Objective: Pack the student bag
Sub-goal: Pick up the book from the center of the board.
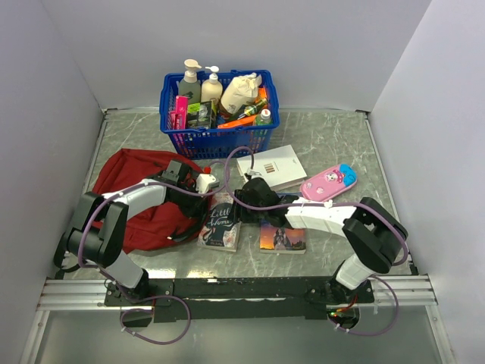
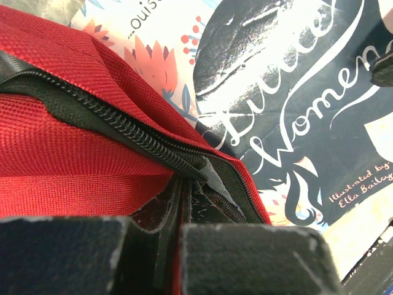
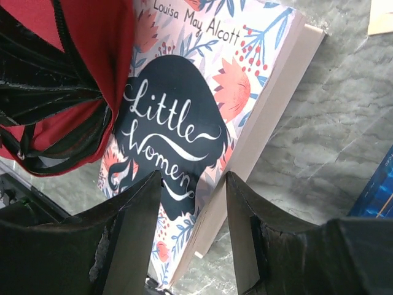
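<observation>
holding the student bag (image 1: 125, 189) at its zipper edge: left end effector (image 2: 175, 230) is clamped shut on red fabric and black trim; the bag lies on the left part of the desk (image 1: 333, 144). right end effector (image 3: 193, 178) hovers with jaws apart, gripping nothing, directly over the little women book (image 3: 175, 132). book's long axis runs roughly near-to-far, one edge tucked against the bag mouth. bag lies left of the right end effector, so packing likely needs a leftward carry.

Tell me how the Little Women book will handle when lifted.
The Little Women book looks thick and stiff, so it likely lifts without flopping. Its glossy cover may slip in the right fingers.
</observation>
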